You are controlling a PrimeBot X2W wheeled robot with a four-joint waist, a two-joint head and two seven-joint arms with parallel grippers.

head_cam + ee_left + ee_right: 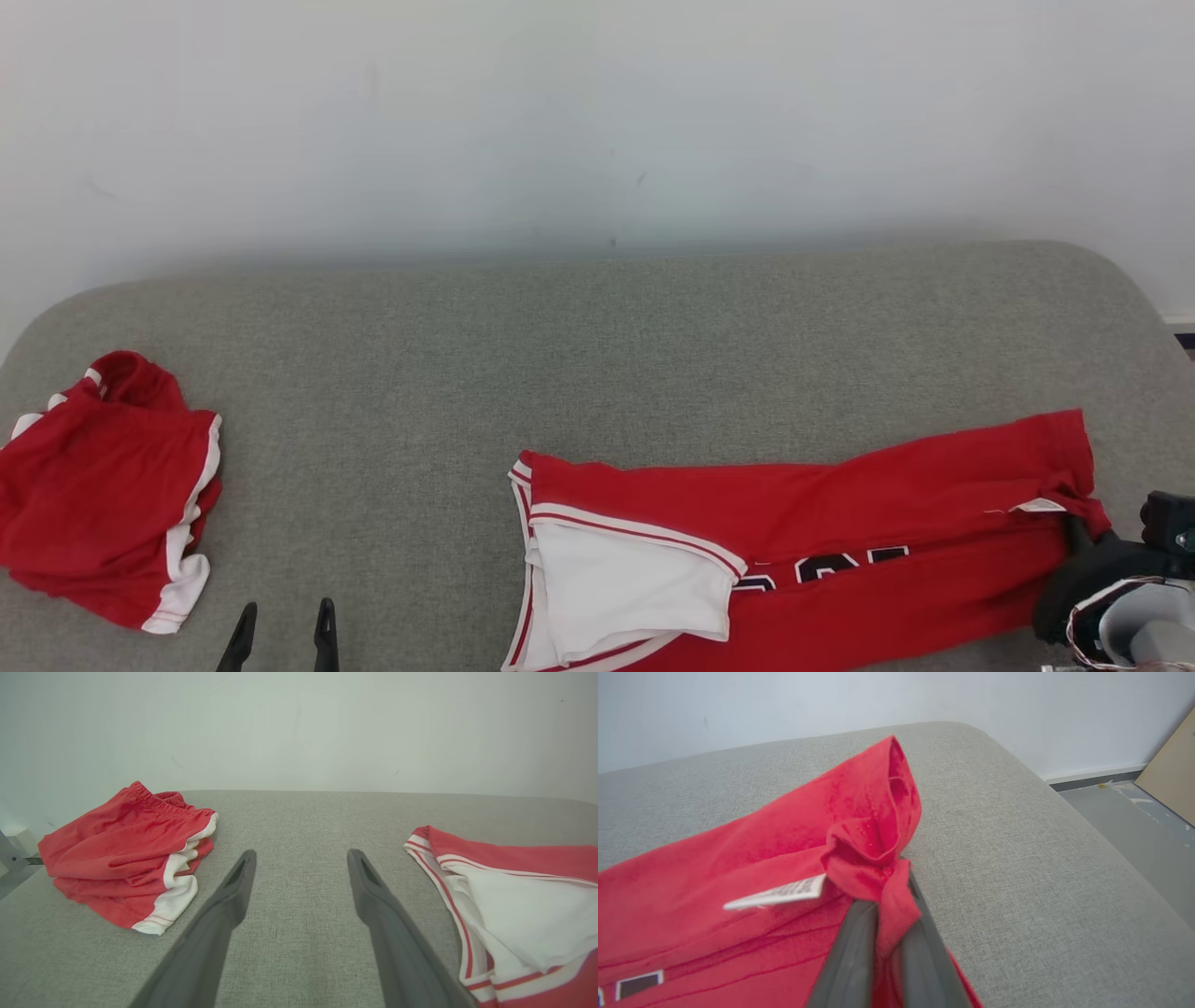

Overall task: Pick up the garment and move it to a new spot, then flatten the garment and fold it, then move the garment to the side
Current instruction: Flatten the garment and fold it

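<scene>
While the red, white-trimmed fabric jersey (840,523) lay stretched along the grey upholstered table's (597,355) near right, the right tool (1075,534) sat at its right end. Left wrist: the left tool (302,856) hovered spread over bare table. Right wrist: the right tool (891,905) clamped the jersey's bunched hem.

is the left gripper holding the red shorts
No, the left gripper is open above bare grey cushion, with the red shorts lying apart to one side.

Crumpled red shorts with white trim (103,485) at my left on grey fabric-covered surface (597,355); white wall (597,121) behind; tan board (1169,784) far right.
</scene>
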